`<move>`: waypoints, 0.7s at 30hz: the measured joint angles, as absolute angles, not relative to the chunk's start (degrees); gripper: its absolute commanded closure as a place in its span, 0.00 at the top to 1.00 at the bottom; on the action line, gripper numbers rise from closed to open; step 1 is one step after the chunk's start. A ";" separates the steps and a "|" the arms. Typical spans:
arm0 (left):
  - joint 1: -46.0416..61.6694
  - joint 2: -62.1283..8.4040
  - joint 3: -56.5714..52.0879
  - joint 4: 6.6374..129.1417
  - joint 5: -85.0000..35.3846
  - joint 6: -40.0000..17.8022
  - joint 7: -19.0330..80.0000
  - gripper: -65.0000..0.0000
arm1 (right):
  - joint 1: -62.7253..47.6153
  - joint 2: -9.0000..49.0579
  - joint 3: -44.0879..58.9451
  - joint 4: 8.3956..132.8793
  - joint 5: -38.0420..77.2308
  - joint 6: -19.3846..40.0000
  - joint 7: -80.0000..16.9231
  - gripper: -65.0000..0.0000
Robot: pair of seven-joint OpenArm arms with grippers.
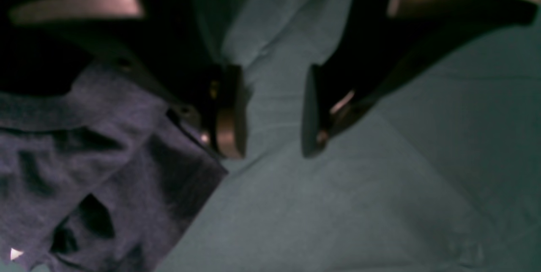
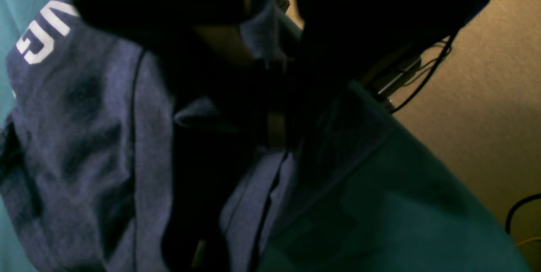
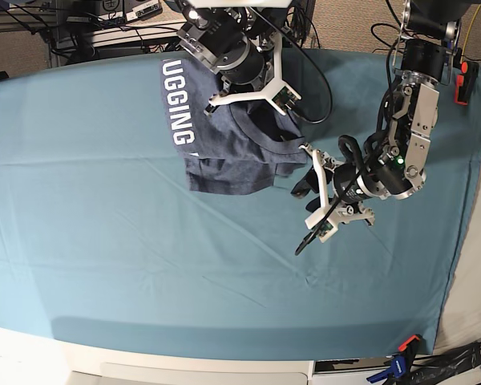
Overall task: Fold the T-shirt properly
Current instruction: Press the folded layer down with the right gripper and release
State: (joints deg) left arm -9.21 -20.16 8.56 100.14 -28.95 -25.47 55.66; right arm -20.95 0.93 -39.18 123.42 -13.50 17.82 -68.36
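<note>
In the left wrist view, the left gripper (image 1: 272, 111) hangs over the teal table cloth (image 1: 380, 187) with its two fingers (image 1: 230, 111) spread apart and only cloth showing in the gap between them. The T-shirt (image 1: 97, 153) fills the lower left of this view, bunched into dark folds, with its nearest edge just beside the left-hand finger; whether it touches that finger cannot be told.

In the right wrist view, the right gripper (image 2: 277, 130) sits in deep shadow with its fingers closed together, pinching a fold of the T-shirt (image 2: 84, 137). The blue-grey fabric drapes away from the grip in long ridges, and a few white block letters (image 2: 46, 31) show at the upper left. The table cloth (image 2: 380, 204) ends at an edge on the right, with tan floor (image 2: 498, 94) and a black cable (image 2: 427, 73) beyond it.

In the base view, the T-shirt (image 3: 216, 140) lies crumpled on the far middle part of the table cloth (image 3: 104, 241), its long axis running from the far edge toward the near side. The white lettering (image 3: 179, 108) runs along its left edge. The right gripper (image 3: 252, 98) is at the shirt's far end, while the left gripper (image 3: 313, 212) is just off the shirt's near right corner.
</note>
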 measured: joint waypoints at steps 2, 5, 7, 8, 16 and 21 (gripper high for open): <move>-9.21 -20.16 8.56 100.14 -28.95 -25.50 55.66 0.37 | -20.95 0.93 -39.18 123.42 -13.50 17.82 -68.36 0.00; -9.21 -20.16 8.56 100.14 -28.95 -25.47 55.66 0.37 | -20.95 0.93 -39.18 123.42 -13.47 17.82 -68.34 0.00; -9.21 -20.16 8.56 100.14 -28.93 -25.47 55.66 0.37 | -20.93 0.93 -39.18 123.42 -12.45 17.85 -68.36 0.00; -9.21 -20.16 8.56 100.14 -28.95 -25.47 55.66 0.37 | -20.93 0.93 -39.18 123.42 -11.33 18.61 -68.36 0.00; -9.21 -20.16 8.56 100.14 -28.95 -25.47 55.66 0.37 | -20.95 0.93 -39.18 123.42 0.54 26.94 -68.69 0.00; -9.21 -20.16 8.56 100.14 -28.95 -25.47 55.66 0.37 | -20.93 0.93 -39.18 123.42 4.60 29.85 -70.35 0.00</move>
